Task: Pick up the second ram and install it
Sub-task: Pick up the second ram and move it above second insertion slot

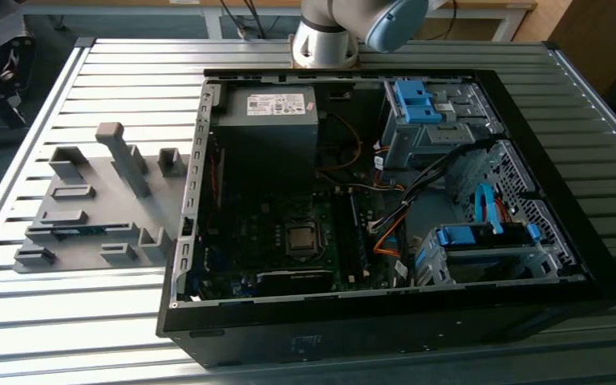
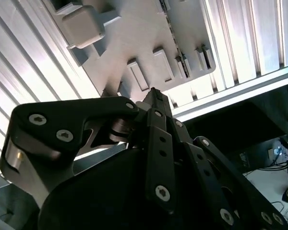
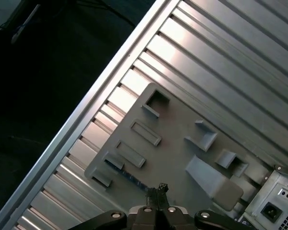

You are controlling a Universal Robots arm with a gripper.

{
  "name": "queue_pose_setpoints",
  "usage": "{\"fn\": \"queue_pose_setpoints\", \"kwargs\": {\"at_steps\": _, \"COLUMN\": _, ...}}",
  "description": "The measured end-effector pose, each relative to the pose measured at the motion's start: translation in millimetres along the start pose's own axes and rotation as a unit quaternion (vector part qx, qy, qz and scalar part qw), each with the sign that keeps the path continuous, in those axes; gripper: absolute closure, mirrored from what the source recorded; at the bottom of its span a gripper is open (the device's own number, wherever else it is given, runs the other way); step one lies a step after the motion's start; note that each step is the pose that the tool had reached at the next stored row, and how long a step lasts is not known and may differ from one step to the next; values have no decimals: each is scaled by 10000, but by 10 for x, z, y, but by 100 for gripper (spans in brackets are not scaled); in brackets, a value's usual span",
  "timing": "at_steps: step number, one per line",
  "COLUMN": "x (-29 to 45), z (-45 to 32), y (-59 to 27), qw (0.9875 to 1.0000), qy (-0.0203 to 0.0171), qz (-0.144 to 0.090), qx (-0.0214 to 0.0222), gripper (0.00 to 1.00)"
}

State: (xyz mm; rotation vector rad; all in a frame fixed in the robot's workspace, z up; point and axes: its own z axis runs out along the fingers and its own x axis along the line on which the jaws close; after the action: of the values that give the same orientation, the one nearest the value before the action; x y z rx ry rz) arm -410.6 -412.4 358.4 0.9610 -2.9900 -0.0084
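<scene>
Now | fingers clenched, empty | one second ram in one grey holder

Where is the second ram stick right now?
The ram stick lies slotted in the grey holder plate on the table, to the exterior view's left of the open computer case.

Table — ribbed metal, glossy; holder tray — grey matt plastic; tool matt black.
</scene>
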Motion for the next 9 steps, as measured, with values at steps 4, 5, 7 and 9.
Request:
{"fn": "queue_pose_setpoints", "kwargs": {"at_steps": 4, "x": 0, "z": 32, "y": 0, "qw": 9999, "qy": -5, "qz": -137, "qx": -7, "gripper": 89}}
{"fn": "queue_pose_setpoints", "kwargs": {"at_steps": 5, "x": 0, "z": 40, "y": 0, "qw": 9998, "qy": -4, "qz": -179, "qx": -8, "gripper": 89}}
{"fn": "queue_pose_setpoints", "kwargs": {"at_steps": 7, "x": 1, "z": 55, "y": 0, "qw": 9996, "qy": -4, "qz": -271, "qx": -8, "gripper": 89}}
{"fn": "queue_pose_setpoints", "kwargs": {"at_steps": 9, "x": 1, "z": 69, "y": -1, "qw": 9993, "qy": -4, "qz": -378, "qx": -8, "gripper": 89}}
